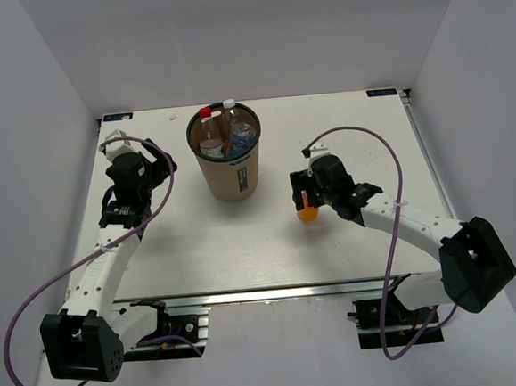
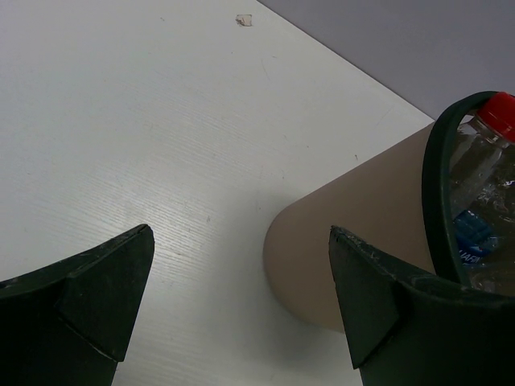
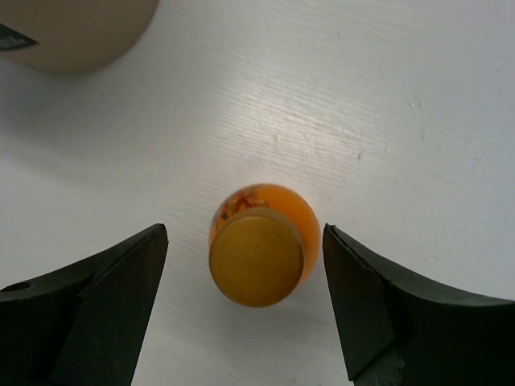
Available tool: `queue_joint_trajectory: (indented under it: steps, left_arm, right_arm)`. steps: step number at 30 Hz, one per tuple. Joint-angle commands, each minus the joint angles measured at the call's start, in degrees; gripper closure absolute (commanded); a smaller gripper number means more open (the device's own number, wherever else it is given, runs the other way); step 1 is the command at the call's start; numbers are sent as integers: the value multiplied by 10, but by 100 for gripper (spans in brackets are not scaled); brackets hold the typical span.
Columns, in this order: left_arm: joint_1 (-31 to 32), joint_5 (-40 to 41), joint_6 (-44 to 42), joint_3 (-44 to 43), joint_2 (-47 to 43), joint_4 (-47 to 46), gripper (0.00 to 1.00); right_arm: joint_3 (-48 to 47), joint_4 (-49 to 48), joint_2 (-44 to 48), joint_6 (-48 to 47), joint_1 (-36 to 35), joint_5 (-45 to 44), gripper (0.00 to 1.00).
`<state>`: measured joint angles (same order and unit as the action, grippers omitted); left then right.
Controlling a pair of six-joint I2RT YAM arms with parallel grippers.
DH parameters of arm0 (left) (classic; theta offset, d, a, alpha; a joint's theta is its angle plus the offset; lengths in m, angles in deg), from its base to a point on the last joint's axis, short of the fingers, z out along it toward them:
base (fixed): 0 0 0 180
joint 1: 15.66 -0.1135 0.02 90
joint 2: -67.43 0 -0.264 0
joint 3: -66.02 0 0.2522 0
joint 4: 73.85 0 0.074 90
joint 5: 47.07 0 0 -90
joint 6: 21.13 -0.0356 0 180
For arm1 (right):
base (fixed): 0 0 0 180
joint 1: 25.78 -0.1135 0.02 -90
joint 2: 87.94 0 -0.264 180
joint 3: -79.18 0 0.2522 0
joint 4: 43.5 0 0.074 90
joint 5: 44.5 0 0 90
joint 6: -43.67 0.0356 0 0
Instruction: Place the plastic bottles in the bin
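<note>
The tan bin (image 1: 231,173) stands at the back middle of the table, with several bottles in it: a red-capped one (image 1: 206,125), a white-capped clear one (image 1: 230,115) and a blue-labelled one (image 1: 240,141). One short orange bottle (image 1: 307,211) stands upright on the table to the bin's right. My right gripper (image 1: 303,203) is open directly above it, a finger on each side of the orange bottle (image 3: 261,241), not touching. My left gripper (image 1: 144,171) is open and empty left of the bin (image 2: 354,241); the red cap (image 2: 499,112) shows over its rim.
A small white scrap (image 2: 243,19) lies on the table at the back left. White walls close in the table on three sides. Purple cables loop from both arms.
</note>
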<state>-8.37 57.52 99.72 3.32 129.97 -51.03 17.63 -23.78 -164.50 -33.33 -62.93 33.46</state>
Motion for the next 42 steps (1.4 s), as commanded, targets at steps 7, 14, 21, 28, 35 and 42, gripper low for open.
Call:
queue_joint_trajectory:
  steps: [7, 14, 21, 28, 35, 42]
  left_arm:
    - [-3, -1, 1, 1, -15, 6, 2]
    - [-3, 1, 0, 8, -31, 1, 2]
    - [-3, -4, 2, 12, -41, 3, 2]
    - [-3, 2, 3, 13, -51, 10, 2]
    - [-3, 30, 3, 18, -70, 22, 2]
    - [-3, 33, 7, 18, -66, 17, 2]
  right_arm:
    - [17, -2, 35, 25, 0, -25, 72]
    - [-65, -5, 102, -50, -5, 76, 84]
    - [-202, -53, 110, -126, -8, 353, 87]
    - [-379, -77, -45, -126, -33, 453, 88]
    - [-601, 69, -229, -126, -52, 321, 87]
    - [-561, 73, -239, -153, -67, 225, 85]
